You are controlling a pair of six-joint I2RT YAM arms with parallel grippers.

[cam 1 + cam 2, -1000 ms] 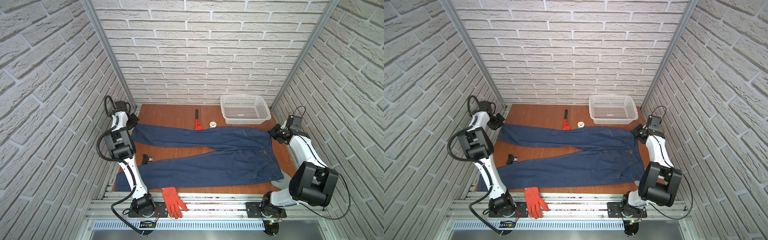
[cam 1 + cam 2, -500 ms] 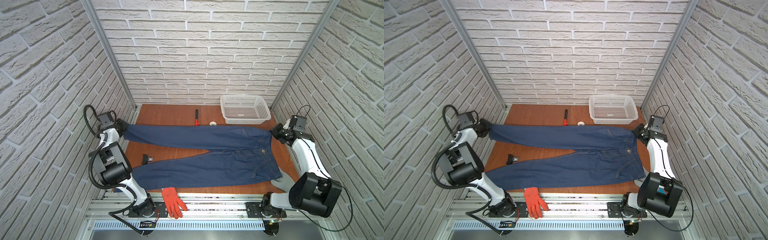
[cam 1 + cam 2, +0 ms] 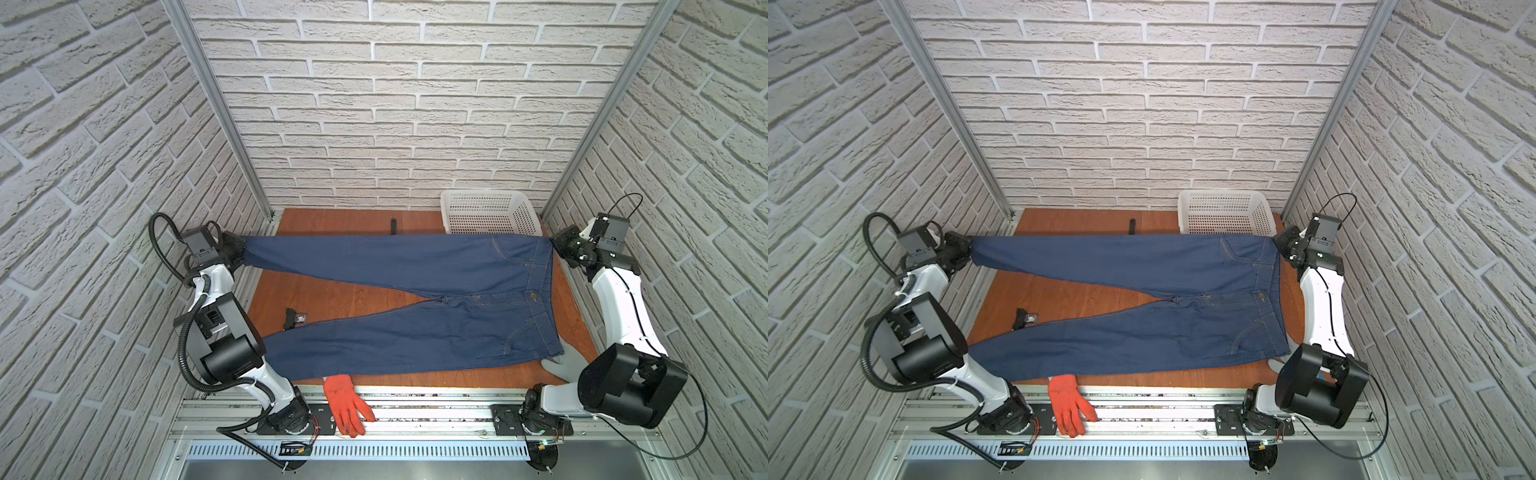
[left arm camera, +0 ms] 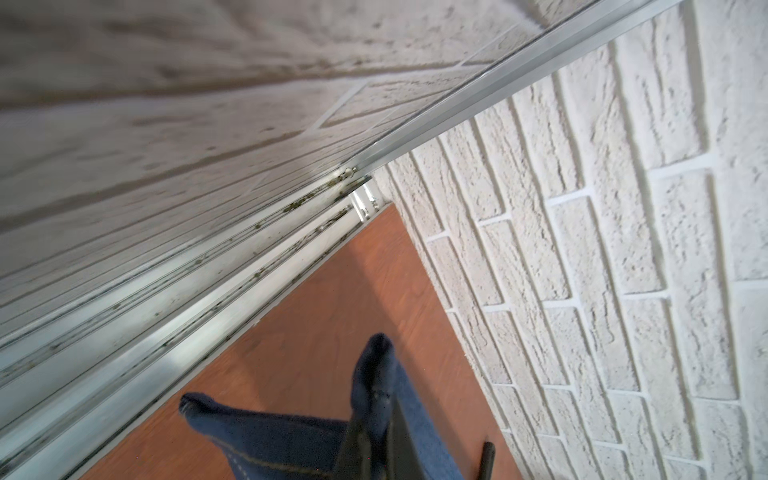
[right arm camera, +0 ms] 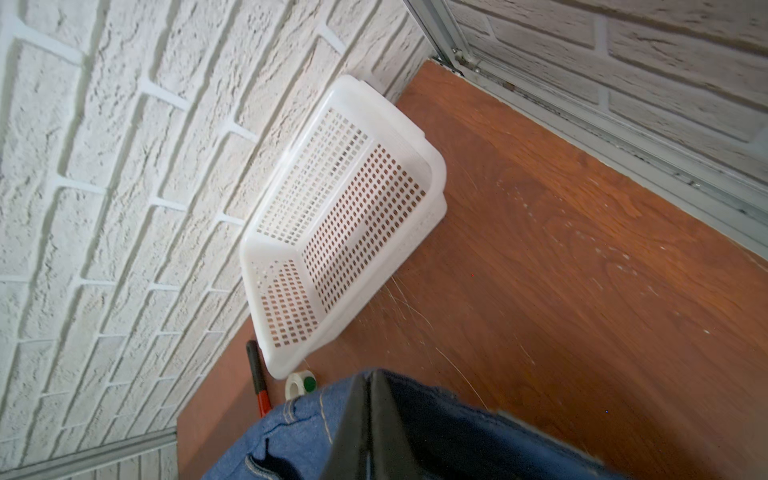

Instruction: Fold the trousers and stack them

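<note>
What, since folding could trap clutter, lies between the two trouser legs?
In both top views, a small black object lies on the wooden tabletop by the trousers' near leg.

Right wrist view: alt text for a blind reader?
The right gripper is shut on the jeans at the waist, over a wooden table. Behind, a white basket sits against the brick wall, a tape roll and black-and-red tool beside it.

A white perforated basket (image 3: 486, 210) stands at the wooden table's (image 3: 332, 299) far right corner, against the brick wall. Near it lie a white tape roll (image 5: 300, 384) and a black-and-red tool (image 5: 258, 380). A small black object (image 3: 294, 319) rests on the table's left part. An orange-red glove (image 3: 347, 405) lies across the front rail, and a grey glove (image 3: 560, 368) at the front right.
</note>
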